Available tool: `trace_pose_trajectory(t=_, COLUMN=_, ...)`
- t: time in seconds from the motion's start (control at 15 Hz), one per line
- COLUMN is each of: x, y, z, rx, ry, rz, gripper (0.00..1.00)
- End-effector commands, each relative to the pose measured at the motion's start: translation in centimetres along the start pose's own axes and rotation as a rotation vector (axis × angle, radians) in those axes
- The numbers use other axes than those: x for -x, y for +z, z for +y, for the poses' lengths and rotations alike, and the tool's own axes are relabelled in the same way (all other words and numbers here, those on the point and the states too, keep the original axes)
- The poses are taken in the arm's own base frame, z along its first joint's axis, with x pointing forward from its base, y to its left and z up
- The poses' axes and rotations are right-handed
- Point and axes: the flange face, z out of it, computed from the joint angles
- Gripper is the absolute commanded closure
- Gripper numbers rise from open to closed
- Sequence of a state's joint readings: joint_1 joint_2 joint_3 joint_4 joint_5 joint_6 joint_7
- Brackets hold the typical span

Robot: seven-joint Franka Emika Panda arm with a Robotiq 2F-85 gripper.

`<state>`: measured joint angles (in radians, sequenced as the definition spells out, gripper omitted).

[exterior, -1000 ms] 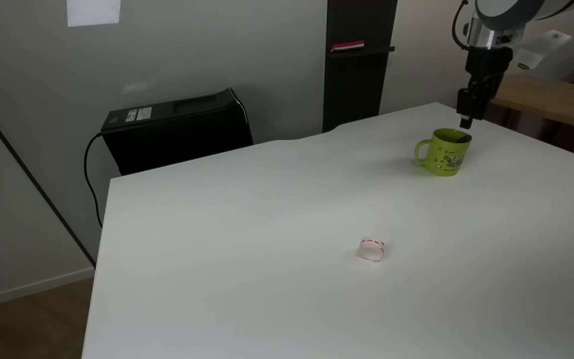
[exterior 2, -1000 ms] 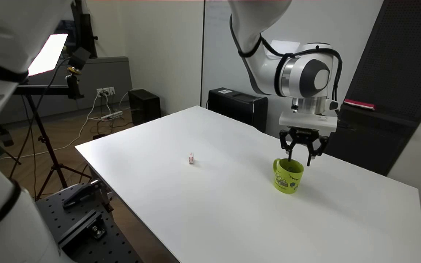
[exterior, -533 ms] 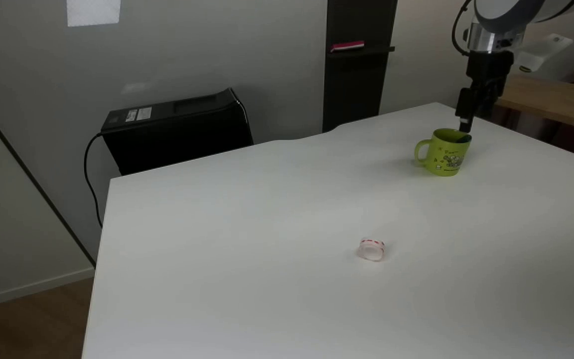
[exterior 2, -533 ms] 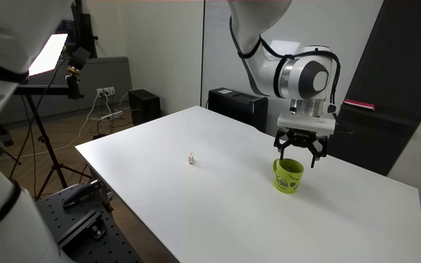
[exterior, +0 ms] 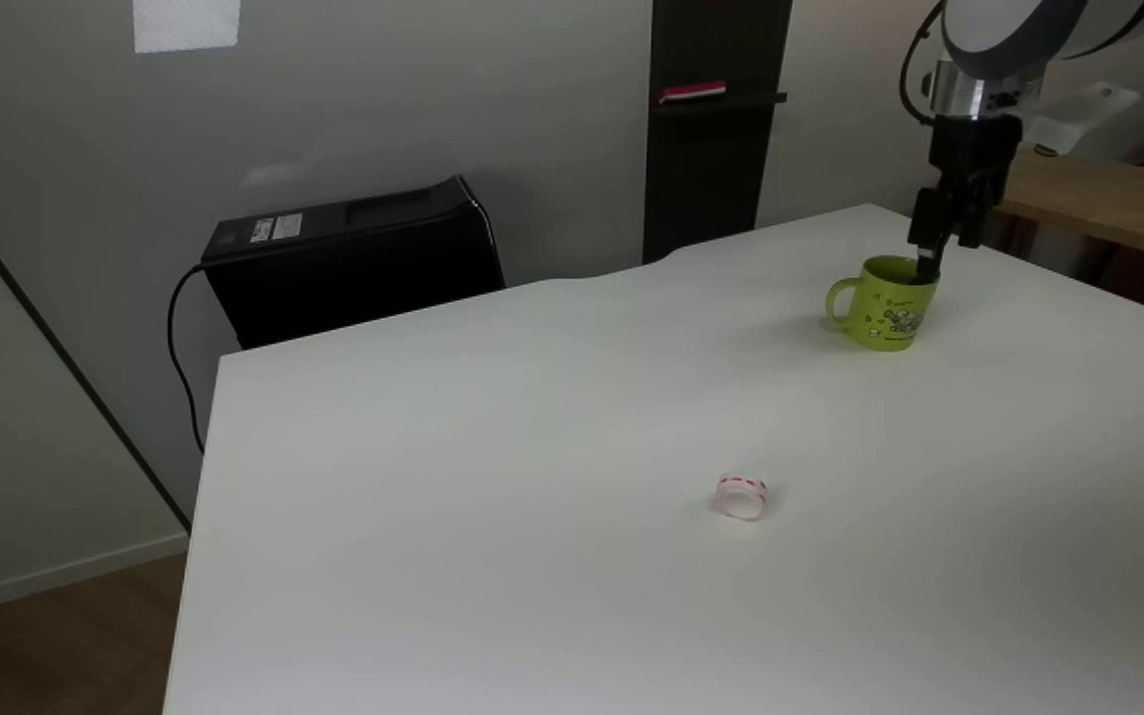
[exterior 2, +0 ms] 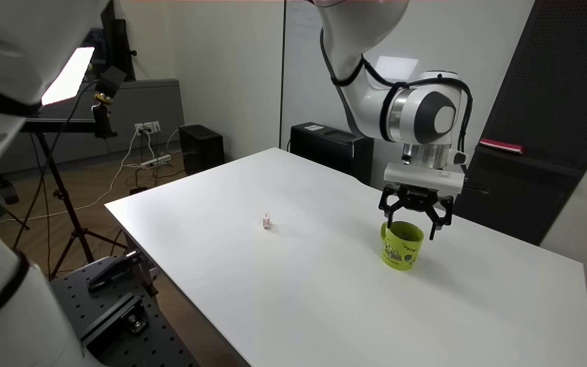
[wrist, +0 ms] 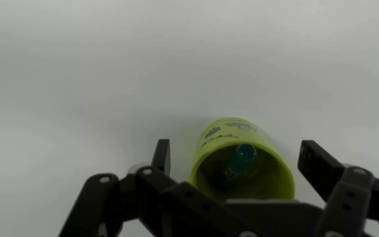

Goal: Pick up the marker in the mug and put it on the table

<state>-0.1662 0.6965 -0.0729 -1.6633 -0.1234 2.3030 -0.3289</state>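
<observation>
The lime-green mug stands upright on the white table, its handle toward the left in both exterior views. Inside it leans the marker; its rounded teal end rests near the rim in the wrist view, while the lower part fades into shadow. My gripper hangs directly over the mug, pointing down and open wide. Seen from the wrist, its fingers lie on either side of the mug's mouth, with the marker's end between them but not touched. Whether the fingertips sit below rim height, I cannot tell.
A small clear ring with red marks lies on the table, well away from the mug. Beyond the table stands a black box-shaped device. A dark panel with a red-and-white item rises behind the arm.
My gripper has come down toward the mug and its fingers have spread further apart. It has also shifted slightly left in an exterior view. The mug has stayed in place.
</observation>
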Motion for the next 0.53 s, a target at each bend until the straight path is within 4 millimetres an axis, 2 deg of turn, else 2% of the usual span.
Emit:
trace_pose_trajectory(t=0.0, x=-0.28, y=0.54, z=0.02, rx=0.001, ry=0.014, rz=0.009, gripper=0.00)
trace_pose_trajectory(t=0.47, x=-0.85, y=1.14, z=-0.09, rx=0.030, ry=0.007, rz=0.084, gripper=0.00)
